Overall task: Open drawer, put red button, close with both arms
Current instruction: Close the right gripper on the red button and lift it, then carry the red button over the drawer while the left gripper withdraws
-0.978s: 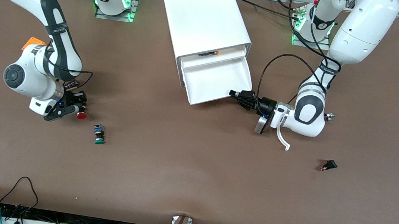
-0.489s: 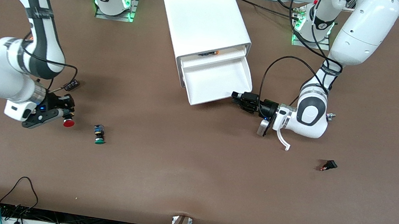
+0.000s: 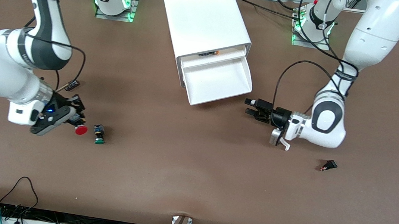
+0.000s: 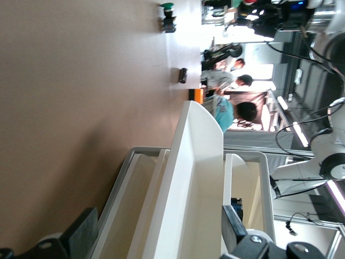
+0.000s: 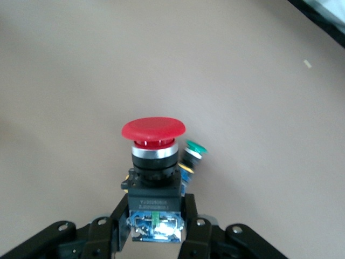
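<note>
Red button [image 3: 81,130] now higher in right gripper [image 3: 77,122]; left gripper [image 3: 250,107] released from drawer [image 3: 218,81].

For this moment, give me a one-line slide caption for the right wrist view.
Right gripper shut on the red button, held above the table, green button beside it.

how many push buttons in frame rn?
2. The red button is held in the shut right gripper over the table at the right arm's end; the green button lies on the table beside it. Closed drawers may hide more.
</note>
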Available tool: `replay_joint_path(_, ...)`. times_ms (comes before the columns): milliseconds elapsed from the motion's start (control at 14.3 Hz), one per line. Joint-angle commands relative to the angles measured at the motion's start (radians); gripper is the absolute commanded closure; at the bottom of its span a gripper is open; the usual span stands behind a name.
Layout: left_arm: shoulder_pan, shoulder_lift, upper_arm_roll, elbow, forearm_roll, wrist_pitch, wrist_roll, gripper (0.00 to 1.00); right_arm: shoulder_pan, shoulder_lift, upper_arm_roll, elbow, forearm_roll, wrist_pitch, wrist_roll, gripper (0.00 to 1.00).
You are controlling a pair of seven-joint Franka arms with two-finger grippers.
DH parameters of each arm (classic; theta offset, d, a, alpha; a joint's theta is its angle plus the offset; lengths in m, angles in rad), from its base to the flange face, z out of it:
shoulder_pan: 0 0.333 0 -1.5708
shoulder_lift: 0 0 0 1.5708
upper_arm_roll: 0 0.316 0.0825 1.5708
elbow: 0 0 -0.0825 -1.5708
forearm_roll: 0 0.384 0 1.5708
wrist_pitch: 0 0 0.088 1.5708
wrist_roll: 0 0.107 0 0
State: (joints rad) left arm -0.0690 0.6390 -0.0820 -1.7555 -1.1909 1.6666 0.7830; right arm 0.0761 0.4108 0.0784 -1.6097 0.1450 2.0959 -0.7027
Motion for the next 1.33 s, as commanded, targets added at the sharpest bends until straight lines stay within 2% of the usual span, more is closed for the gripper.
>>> replay_joint_path(0,0.003,-0.056,-0.005,0.069,0.144,-0.019,-0.167,0.0,0.042,-0.026,0.026,0.025,0.002,-0.02,-0.066,0.78)
replay_joint_path(210,0.003,-0.076,-0.005,0.184,0.339,-0.06,-0.33,0.0,0.149,-0.029,0.026,0.069,-0.086,-0.069,-0.052,0.78)
replay_joint_path(419,0.006,-0.078,-0.005,0.286,0.535,-0.102,-0.37,0.0,0.224,-0.018,0.023,0.096,-0.163,-0.071,-0.069,0.78)
replay_joint_path(768,0.025,-0.119,-0.005,0.355,0.857,-0.111,-0.37,0.0,0.397,0.014,0.023,0.148,-0.208,-0.073,-0.072,0.78)
replay_joint_path(978,0.02,-0.136,-0.012,0.372,1.08,-0.11,-0.373,0.0,0.467,0.069,0.023,0.204,-0.217,-0.092,-0.078,0.78)
replay_joint_path(1257,0.025,-0.182,-0.007,0.378,1.258,-0.105,-0.401,0.0,0.524,0.123,0.014,0.244,-0.226,-0.125,-0.133,0.78)
